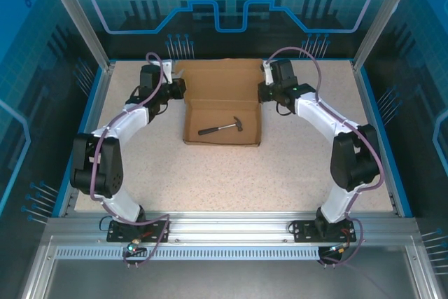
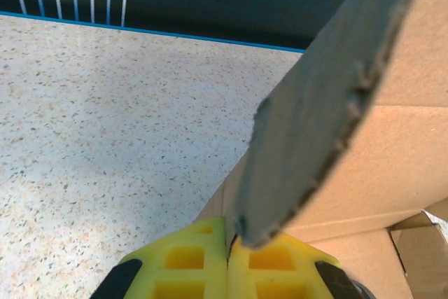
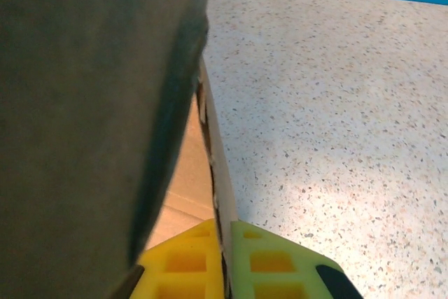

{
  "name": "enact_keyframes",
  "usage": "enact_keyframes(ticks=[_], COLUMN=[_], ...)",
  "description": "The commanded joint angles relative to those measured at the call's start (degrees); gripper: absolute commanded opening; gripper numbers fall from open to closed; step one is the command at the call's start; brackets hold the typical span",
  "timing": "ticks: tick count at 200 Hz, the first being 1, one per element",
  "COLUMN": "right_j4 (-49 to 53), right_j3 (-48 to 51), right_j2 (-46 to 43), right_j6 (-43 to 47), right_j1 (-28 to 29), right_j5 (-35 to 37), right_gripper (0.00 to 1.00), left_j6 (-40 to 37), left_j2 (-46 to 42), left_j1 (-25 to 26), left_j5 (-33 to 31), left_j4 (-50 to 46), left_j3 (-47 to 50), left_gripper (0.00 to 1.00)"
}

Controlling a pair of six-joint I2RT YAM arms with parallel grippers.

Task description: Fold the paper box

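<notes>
The paper box [image 1: 222, 80] is brown cardboard, lying mid-table with its shallow tray toward me and its lid panel open at the back. My left gripper [image 1: 179, 89] sits at the lid's left edge. In the left wrist view, that gripper [image 2: 229, 241] is shut on the lower tip of a grey-looking cardboard flap [image 2: 318, 103], its yellow fingers [image 2: 185, 260] pressed together. My right gripper [image 1: 265, 92] is at the lid's right edge. In the right wrist view, it [image 3: 222, 243] is shut on a thin upright cardboard edge [image 3: 213, 166].
A small dark hammer [image 1: 221, 128] lies inside the box tray. Speckled tabletop [image 1: 231, 173] spreads between the box and the arm bases. Blue rails and glass walls [image 1: 105, 75] close in the table's sides and back.
</notes>
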State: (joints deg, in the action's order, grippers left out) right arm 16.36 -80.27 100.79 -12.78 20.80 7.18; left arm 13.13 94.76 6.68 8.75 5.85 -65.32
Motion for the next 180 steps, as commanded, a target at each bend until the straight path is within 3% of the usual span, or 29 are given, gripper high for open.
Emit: enact_keyframes(ticks=[1,54,91,180], right_j4=[1.6,1.8,-0.2,-17.0], right_j3=[-2.9,-6.2,-7.1,5.7], right_j2=[1.8,3.3,4.0,0.7], right_j6=[-6.8,-4.0,0.6,2.8], right_j1=[1.3,0.2,-2.6,-3.7], right_j5=[6.3,7.9,3.5,-1.2], right_gripper=[0.01,0.01,0.01,0.03], left_j6=[5.4,6.7,5.9,2.6], left_j2=[-2.8,-1.8,0.5,1.0], left_j1=[2.9,8.7,12.1,19.8], left_j5=[-4.5,-12.5,-17.3,-29.9], left_j4=[3.6,5.6,8.4,22.6], left_j3=[1.1,1.2,0.1,9.8], left_gripper=[0.01,0.00,0.00,0.00])
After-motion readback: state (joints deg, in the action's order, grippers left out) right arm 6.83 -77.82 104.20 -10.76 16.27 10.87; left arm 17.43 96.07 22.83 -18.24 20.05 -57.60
